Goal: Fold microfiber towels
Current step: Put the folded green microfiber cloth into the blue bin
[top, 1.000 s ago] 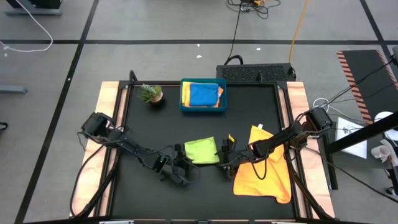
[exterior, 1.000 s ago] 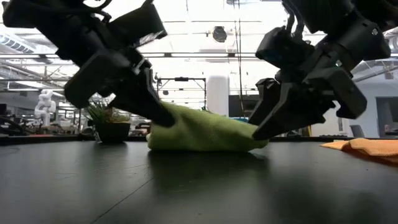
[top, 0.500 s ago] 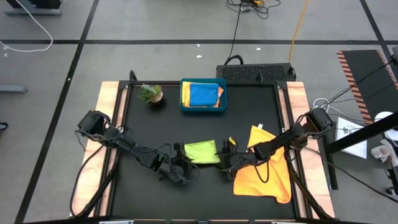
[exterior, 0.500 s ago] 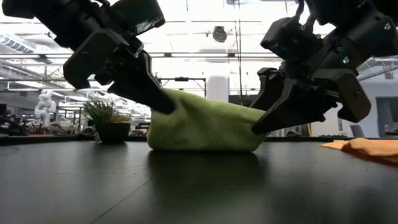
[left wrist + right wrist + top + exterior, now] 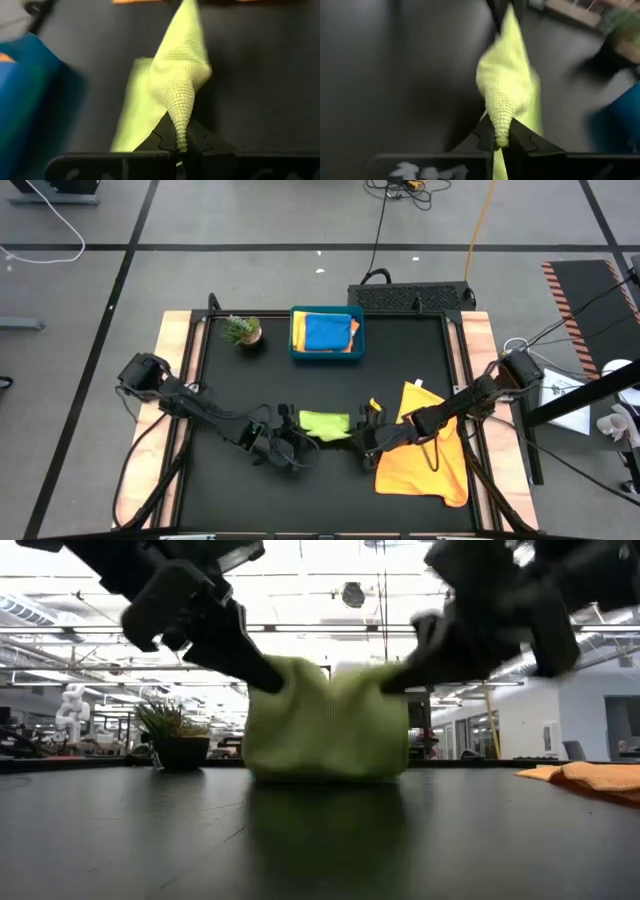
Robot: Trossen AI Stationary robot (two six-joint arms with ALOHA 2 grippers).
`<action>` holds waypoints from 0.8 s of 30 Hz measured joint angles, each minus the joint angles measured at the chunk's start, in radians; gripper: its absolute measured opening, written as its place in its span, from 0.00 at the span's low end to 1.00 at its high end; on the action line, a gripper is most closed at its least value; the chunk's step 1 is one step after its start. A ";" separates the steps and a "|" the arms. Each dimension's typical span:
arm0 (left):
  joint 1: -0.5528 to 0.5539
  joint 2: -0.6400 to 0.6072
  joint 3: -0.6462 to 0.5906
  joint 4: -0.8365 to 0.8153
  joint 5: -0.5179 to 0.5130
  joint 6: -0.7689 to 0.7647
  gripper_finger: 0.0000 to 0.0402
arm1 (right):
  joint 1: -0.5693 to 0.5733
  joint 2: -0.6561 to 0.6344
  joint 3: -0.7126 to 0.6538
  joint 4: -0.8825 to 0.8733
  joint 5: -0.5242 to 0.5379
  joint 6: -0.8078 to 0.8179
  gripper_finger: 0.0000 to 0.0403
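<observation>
A lime green microfiber towel (image 5: 323,424) stands bunched up between my two grippers at the table's middle, its lower part (image 5: 325,765) resting on the black table top. My left gripper (image 5: 272,680) is shut on the towel's upper left corner. On the upper right corner my right gripper (image 5: 388,680) is shut. Both show from behind their fingers in the wrist views, the left gripper (image 5: 179,146) and the right gripper (image 5: 497,142). An orange towel (image 5: 425,452) lies flat at the right. A teal tray (image 5: 296,340) at the far side holds a blue towel (image 5: 326,332). My left gripper pinches a gathered corner (image 5: 180,125) of the green towel between its two fingers, slanting down from the table's left. The corner is raised and the cloth hangs down from it onto the table. My right gripper pinches the opposite gathered corner (image 5: 497,120) between its two fingers, slanting down from the table's right. That corner is raised too, and the cloth sags slightly between the two holds.
A small potted plant (image 5: 242,330) stands at the far left, beside the tray. The orange towel lies close under the right arm (image 5: 450,408). Wooden rails (image 5: 178,380) run along the table's left and right sides.
My right gripper has shut on the green towel's right corner. Both grippers have risen, drawing the two corners up. The towel, low and flat before, now stands taller and narrower, with its lower part still on the table.
</observation>
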 joint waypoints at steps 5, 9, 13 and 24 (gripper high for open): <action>0.033 -0.112 0.000 -0.017 -0.116 0.126 0.01 | -0.021 -0.122 0.001 0.021 0.063 -0.114 0.01; 0.113 -0.206 0.000 -0.037 -0.151 0.233 0.01 | -0.104 -0.226 0.001 0.011 0.102 -0.200 0.01; 0.218 -0.272 -0.001 -0.049 -0.146 0.287 0.01 | -0.222 -0.308 0.001 -0.034 0.089 -0.237 0.01; 0.512 -0.293 -0.001 0.023 -0.025 0.487 0.01 | -0.627 -0.345 0.001 -0.007 -0.246 -0.278 0.00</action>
